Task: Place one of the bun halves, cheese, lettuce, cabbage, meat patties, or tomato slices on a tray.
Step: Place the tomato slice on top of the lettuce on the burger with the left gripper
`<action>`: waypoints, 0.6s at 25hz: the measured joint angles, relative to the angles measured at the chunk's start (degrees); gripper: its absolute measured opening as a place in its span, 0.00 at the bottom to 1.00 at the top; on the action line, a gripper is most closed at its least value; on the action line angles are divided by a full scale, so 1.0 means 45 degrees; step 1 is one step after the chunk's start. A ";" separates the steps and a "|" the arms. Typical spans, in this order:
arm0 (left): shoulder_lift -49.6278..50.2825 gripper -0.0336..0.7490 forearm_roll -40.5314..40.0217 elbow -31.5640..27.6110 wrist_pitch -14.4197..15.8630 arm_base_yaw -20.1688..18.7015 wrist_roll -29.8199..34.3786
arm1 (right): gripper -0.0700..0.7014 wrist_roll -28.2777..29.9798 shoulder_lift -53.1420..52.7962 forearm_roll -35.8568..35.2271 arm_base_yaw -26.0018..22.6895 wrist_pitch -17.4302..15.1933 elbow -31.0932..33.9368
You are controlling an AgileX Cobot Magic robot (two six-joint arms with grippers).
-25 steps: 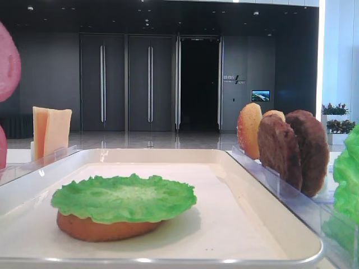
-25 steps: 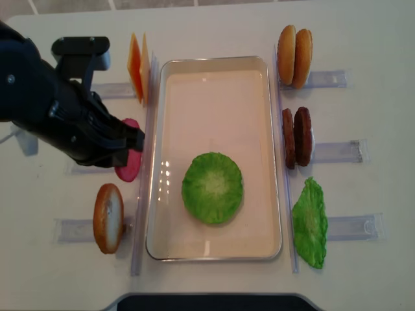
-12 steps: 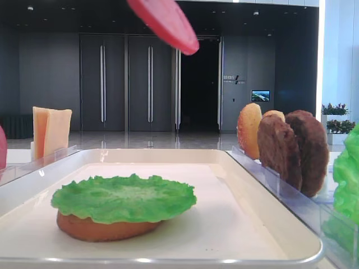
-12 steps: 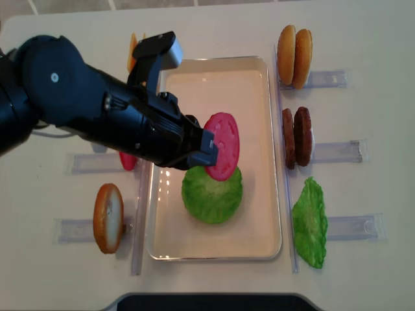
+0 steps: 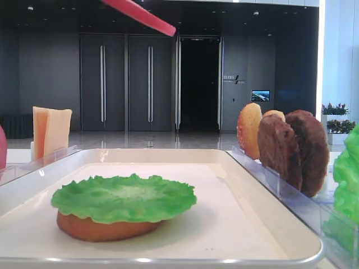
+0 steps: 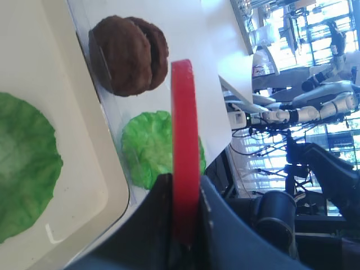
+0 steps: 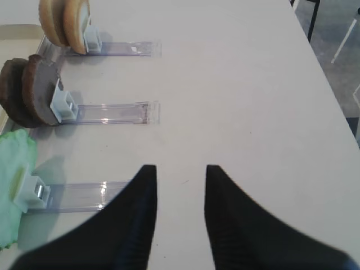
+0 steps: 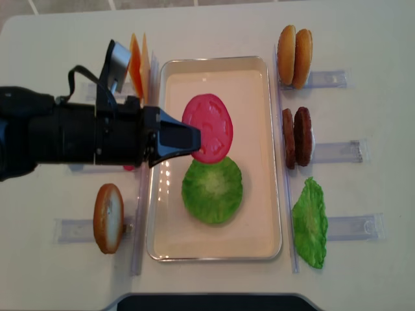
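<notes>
My left gripper (image 8: 194, 139) is shut on the edge of a red tomato slice (image 8: 209, 127) and holds it in the air over the middle of the cream tray (image 8: 214, 81). The left wrist view shows the tomato slice (image 6: 184, 140) edge-on, clamped between the two fingers of the left gripper (image 6: 184, 183). Below it, a green lettuce leaf (image 8: 212, 188) lies on a bun half (image 5: 104, 230) in the tray. From the high exterior view only the tomato slice's edge (image 5: 140, 14) shows at the top. My right gripper (image 7: 180, 171) is open over bare table, with nothing between its fingers.
Clear acrylic racks flank the tray. Cheese slices (image 8: 136, 65) and a bun half (image 8: 108, 217) stand on the left. On the right are two bun halves (image 8: 295, 47), two meat patties (image 8: 297, 136) and a green leaf (image 8: 310, 222).
My left arm carried the tomato slice from the left rack to above the tray, then turned it flatter and shifted it slightly toward the far end. The right gripper shows no earlier frame.
</notes>
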State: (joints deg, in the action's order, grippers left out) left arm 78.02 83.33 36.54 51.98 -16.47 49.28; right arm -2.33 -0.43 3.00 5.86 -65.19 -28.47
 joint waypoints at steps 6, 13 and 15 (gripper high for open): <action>0.0896 0.12 0.0145 -0.0267 0.0282 0.0000 0.0495 | 0.40 0.0000 0.0000 0.0000 0.0000 0.0000 0.0000; 0.2830 0.12 0.0729 -0.0267 0.0347 0.0000 0.1778 | 0.40 0.0000 0.0000 0.0000 0.0000 0.0000 0.0000; 0.3277 0.12 0.0833 -0.0267 0.0472 0.0000 0.2070 | 0.40 0.0000 0.0000 0.0000 0.0000 0.0000 0.0000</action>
State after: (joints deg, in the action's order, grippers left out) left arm 92.77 87.07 35.34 54.10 -16.47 58.59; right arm -2.33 -0.43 3.00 5.86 -65.19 -28.47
